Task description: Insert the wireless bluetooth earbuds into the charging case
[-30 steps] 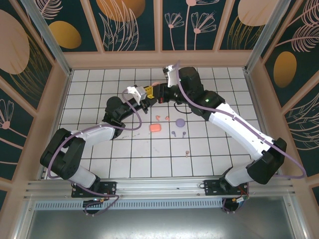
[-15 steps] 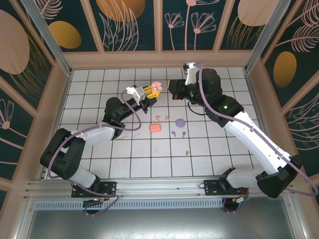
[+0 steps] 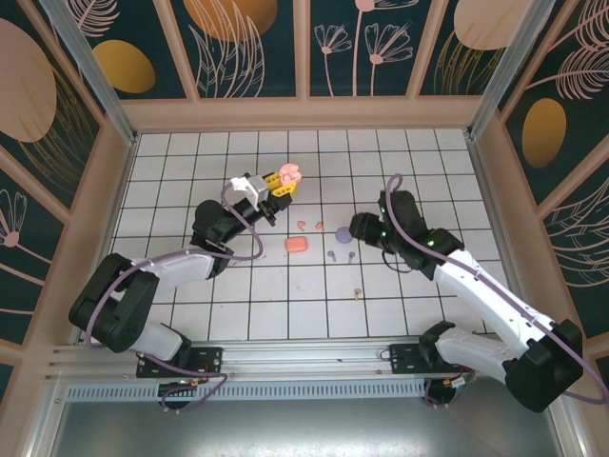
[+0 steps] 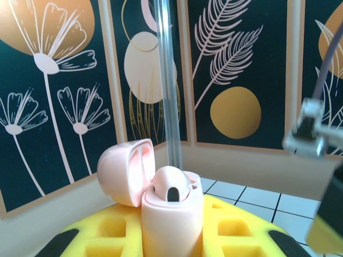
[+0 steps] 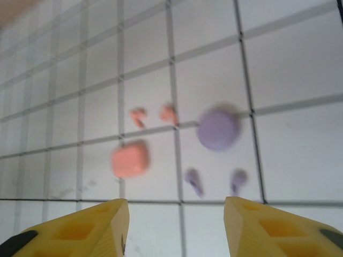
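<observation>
Two grippers, three cases, listed left to right.

1. Left gripper [image 3: 283,183]: clamped on the pale pink charging case [image 4: 171,214], which stands upright between its jaws with the lid [image 4: 126,171] tipped open. One bud appears seated (the second well is hidden).
2. Ahead of the right fingertips: coral case [image 5: 129,159], with two coral-red earbuds [image 5: 138,116] beyond it.
3. Purple case [image 5: 217,129], with two purple earbuds [image 5: 193,180] nearer the fingers.
4. Right gripper [image 5: 174,206]: jaws apart and empty, hovering short of the purple pair.
5. Lone pale pink earbud [image 3: 358,293]: behind that gripper, toward the bases.

Step judged: fetching a bud for the held case. The next move calls for a descent and a fine pinch on a tiny stem.
</observation>
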